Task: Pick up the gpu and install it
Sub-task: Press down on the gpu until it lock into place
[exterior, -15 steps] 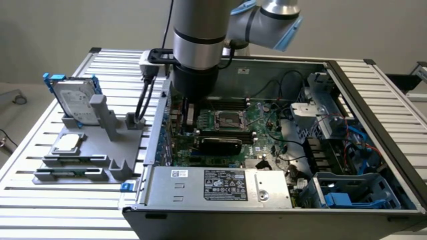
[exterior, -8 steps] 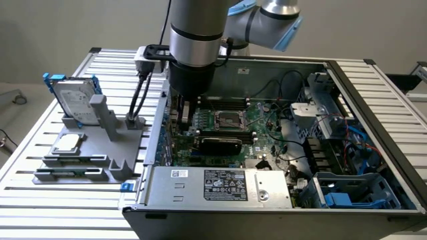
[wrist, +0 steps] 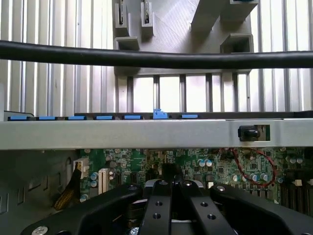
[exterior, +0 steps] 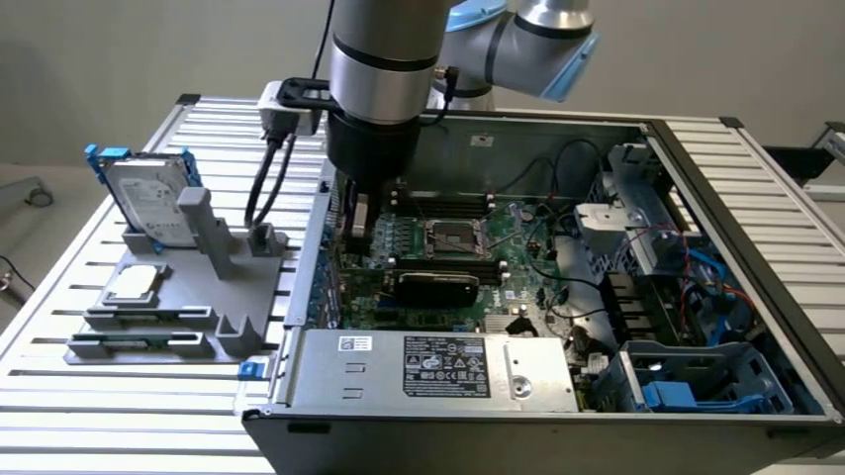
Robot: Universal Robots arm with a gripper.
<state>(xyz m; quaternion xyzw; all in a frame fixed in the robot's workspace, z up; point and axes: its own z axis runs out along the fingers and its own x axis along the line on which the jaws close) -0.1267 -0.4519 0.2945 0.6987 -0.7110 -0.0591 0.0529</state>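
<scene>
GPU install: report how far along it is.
Done: the gpu is off the grey rack and stands on the motherboard inside the case. In hand: nothing visible; the gripper is shut, low over the board. Left: whether the card is fully seated cannot be told.

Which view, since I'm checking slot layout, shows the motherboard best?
The exterior view: the motherboard lies nearly whole in the open case. The wrist view catches a strip of it between the case's edge and the claw.
</scene>
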